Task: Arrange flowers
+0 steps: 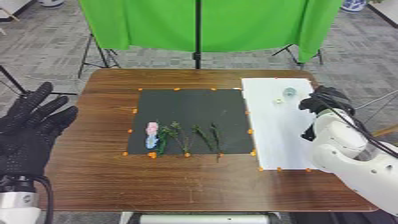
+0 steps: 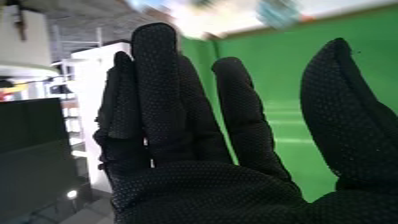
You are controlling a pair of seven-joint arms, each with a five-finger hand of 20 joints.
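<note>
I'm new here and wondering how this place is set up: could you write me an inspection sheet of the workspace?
Surface: brown table bearing a dark mat and white sheet
Job's things: pink bloom, blue bloom and green stems on the mat
Clutter: two small items on the sheet, purpose unclear
Hands: left hand nearly closed, left of the mat; right hand open, by the sheet's right edge
Cables: dark ones along both arms
Surroundings: green cloth, grey floor

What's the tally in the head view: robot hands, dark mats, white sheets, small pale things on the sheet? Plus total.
Robot hands: 2
Dark mats: 1
White sheets: 1
Small pale things: 2
Total: 6
</note>
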